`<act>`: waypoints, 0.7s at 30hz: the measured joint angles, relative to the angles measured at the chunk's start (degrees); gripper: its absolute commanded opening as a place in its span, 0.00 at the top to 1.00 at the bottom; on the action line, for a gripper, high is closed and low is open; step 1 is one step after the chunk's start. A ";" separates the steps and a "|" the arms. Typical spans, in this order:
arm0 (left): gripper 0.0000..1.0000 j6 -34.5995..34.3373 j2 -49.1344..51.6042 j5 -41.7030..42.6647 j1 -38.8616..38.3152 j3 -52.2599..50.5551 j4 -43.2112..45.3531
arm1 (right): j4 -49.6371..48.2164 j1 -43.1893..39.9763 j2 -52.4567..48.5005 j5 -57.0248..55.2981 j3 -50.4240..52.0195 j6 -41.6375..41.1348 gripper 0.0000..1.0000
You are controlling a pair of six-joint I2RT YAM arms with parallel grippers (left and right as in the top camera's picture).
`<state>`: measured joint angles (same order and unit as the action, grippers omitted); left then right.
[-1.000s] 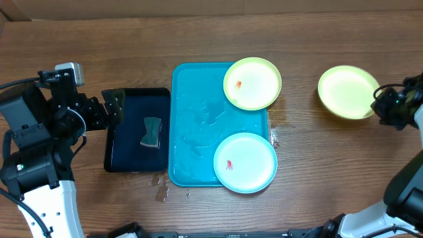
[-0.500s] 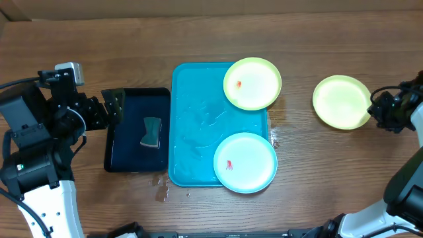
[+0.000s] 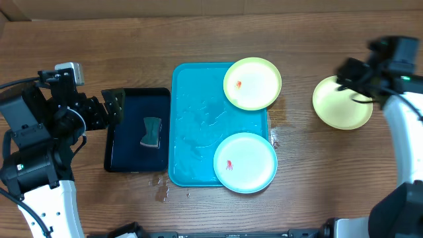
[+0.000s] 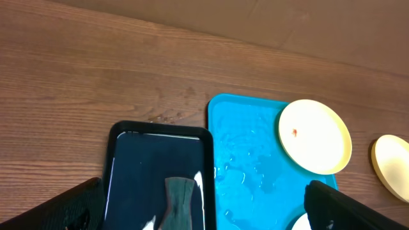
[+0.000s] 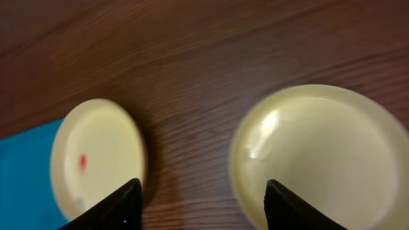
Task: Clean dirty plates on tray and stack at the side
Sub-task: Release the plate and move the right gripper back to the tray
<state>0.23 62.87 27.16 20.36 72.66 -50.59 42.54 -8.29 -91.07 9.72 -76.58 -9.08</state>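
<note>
The turquoise tray [image 3: 195, 132] lies mid-table, wet. A lime-green plate [image 3: 252, 82] with a red smear rests on its far right corner, and a light-blue plate [image 3: 244, 162] with a red smear on its near right corner. A third lime-green plate [image 3: 342, 104], with no smear, lies on the bare wood to the right. My right gripper [image 3: 349, 76] hovers open above that plate's far-left edge, holding nothing; in its wrist view the gripper [image 5: 201, 207] spans the gap between the smeared plate [image 5: 96, 160] and the clean plate [image 5: 319, 153]. My left gripper [image 3: 112, 106] is open over the black tray's left corner.
A black tray [image 3: 135, 129] left of the turquoise one holds a grey-green sponge [image 3: 152, 132]; the left wrist view shows the same sponge [image 4: 179, 204]. Water drops [image 3: 160, 192] lie on the wood near the black tray's front.
My right gripper has opened and let go of the clean green plate, then risen and moved back and left. The plate now lies flat on the table. The left arm has not moved.
</note>
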 measured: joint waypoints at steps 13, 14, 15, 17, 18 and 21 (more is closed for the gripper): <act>0.00 0.00 0.00 0.00 0.00 0.00 0.00 | -3.04 14.34 -14.78 -1.20 0.22 -2.10 0.38; 0.00 0.00 0.00 0.00 0.00 0.00 0.02 | -3.43 14.73 -15.10 -1.25 0.22 -2.25 0.39; 0.00 0.00 0.00 -0.02 0.00 0.00 0.00 | -4.17 15.28 -15.47 -1.20 0.22 -2.38 0.39; 0.00 0.02 0.00 0.00 0.00 0.00 0.00 | -5.29 15.96 -16.06 -1.18 0.22 -2.75 0.39; 0.00 0.02 0.00 0.00 0.00 0.00 0.02 | -6.10 16.26 -16.52 -1.18 0.22 -3.02 0.39; 0.00 0.00 0.00 0.00 0.00 0.00 0.00 | -7.06 16.37 -18.27 -1.20 0.22 -4.24 0.44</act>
<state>0.23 62.87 27.16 20.36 72.66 -50.59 35.48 8.08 -109.34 8.51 -76.36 -13.32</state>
